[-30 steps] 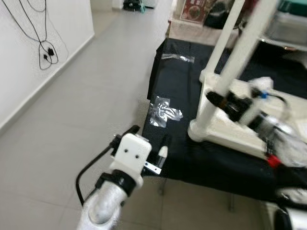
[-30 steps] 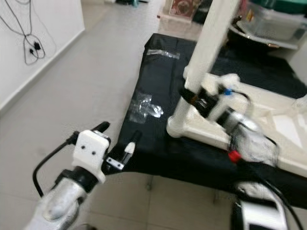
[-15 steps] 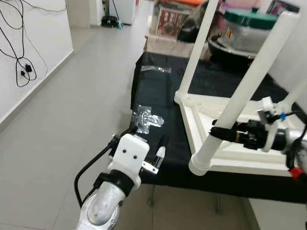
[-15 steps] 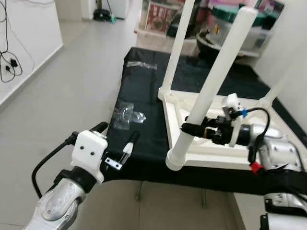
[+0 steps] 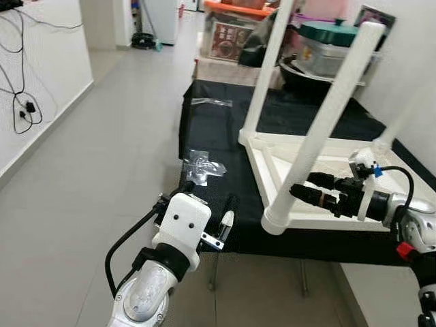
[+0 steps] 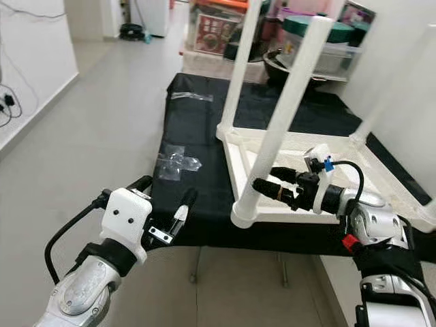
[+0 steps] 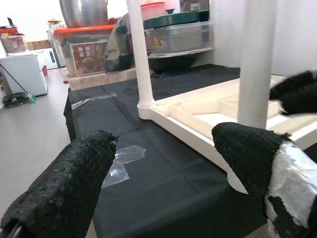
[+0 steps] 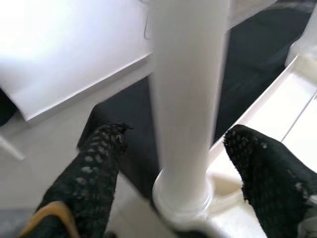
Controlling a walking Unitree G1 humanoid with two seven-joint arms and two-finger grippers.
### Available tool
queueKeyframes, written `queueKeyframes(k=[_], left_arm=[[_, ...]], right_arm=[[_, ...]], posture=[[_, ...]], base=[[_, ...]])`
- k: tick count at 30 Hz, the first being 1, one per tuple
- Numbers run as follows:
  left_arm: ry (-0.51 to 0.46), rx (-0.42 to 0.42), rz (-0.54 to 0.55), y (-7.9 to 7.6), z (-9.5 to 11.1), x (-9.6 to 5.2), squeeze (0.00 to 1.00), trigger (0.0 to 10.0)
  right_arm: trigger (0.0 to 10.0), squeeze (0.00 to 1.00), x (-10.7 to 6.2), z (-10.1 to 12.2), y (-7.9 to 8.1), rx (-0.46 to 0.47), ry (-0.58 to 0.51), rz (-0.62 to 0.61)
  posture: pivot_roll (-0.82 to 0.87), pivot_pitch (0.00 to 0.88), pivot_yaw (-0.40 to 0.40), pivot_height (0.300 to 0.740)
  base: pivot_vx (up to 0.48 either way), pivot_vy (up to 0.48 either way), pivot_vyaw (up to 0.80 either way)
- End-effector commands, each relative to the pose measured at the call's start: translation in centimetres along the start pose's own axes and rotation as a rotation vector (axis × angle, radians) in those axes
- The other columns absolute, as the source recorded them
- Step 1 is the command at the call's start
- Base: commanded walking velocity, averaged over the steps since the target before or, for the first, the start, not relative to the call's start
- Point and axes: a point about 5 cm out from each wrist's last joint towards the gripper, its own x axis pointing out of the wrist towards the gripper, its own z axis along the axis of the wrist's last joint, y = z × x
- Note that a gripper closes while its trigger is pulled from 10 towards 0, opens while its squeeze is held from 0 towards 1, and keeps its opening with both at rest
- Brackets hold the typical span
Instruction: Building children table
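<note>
Now both pincers gape: right pincer point(image 6: 272, 185) straddles one of three legs point(image 6: 276, 129), left pincer point(image 6: 163, 204) empty.

upturned table point(image 5: 320, 197) on cloth-covered bench point(image 5: 218, 136) | plastic wrap point(image 5: 201, 165) left of it (near edge)

White table point(image 5: 320, 204) — black cloth point(image 5: 211, 136) — grey floor point(image 5: 102, 170)

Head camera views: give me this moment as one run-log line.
upside-down white plastic children's table on black cloth | right gripper open around nearest leg | left gripper open, off table edge
</note>
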Motion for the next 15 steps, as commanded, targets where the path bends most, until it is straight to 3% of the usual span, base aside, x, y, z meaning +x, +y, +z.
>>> queueKeyframes(k=[1, 4, 7, 10, 11, 12, 13, 14, 15], left_arm=[[0.014, -0.002, 0.003, 0.0, -0.3, -0.1, 0.0, 10.0], [0.014, -0.003, 0.003, 0.0, -0.3, -0.1, 0.0, 10.0], [0.024, -0.01, 0.001, -0.1, -0.5, -0.2, 0.0, 10.0], [0.026, -0.013, 0.001, -0.1, -0.5, -0.2, 0.0, 10.0], [0.032, -0.012, 0.008, 0.0, -0.6, -0.3, 0.0, 10.0], [0.032, -0.012, 0.008, 0.0, -0.6, -0.3, 0.0, 10.0], [0.043, -0.006, 0.023, 0.3, -0.8, -0.3, 0.0, 10.0], [0.043, -0.006, 0.023, 0.3, -0.8, -0.3, 0.0, 10.0], [0.051, 0.003, 0.032, 0.5, -0.9, -0.4, 0.0, 10.0]], right_arm=[[10.0, 0.0, -0.8, -0.4, 0.0, -0.007, 0.027, -0.017], [10.0, 0.0, -1.2, -1.0, 0.0, 0.002, 0.048, -0.031], [10.0, 0.0, -2.0, -3.6, 0.7, 0.06, 0.11, -0.073], [10.0, 0.0, -2.0, -4.4, 1.1, 0.081, 0.118, -0.094], [10.0, 0.0, -1.2, -4.9, 1.9, 0.05, 0.075, -0.179], [10.0, 0.0, -1.2, -4.9, 1.9, 0.05, 0.075, -0.179], [10.0, 0.0, 0.1, -4.9, 3.2, 0.035, -0.022, -0.32], [10.0, 0.0, 0.1, -4.9, 3.2, 0.035, -0.022, -0.32], [10.0, 0.0, 0.8, -4.5, 4.1, 0.01, -0.087, -0.395]], posture=[[0.07, 0.098, -0.117, 0.74], [0.07, 0.099, -0.117, 0.74], [0.07, 0.106, -0.115, 0.74], [0.07, 0.106, -0.115, 0.74], [0.07, 0.109, -0.113, 0.74], [0.07, 0.109, -0.113, 0.74], [0.06, 0.108, -0.104, 0.74], [0.06, 0.108, -0.104, 0.74], [0.06, 0.108, -0.103, 0.74]], base=[[0.0, 0.0, 0.0], [0.0, 0.0, 0.0], [0.0, 0.0, 0.0], [0.0, 0.0, 0.0], [0.0, 0.0, 0.0], [0.0, 0.0, 0.0], [0.0, 0.0, 0.0], [0.0, 0.0, 0.0], [0.0, 0.0, 0.0]])
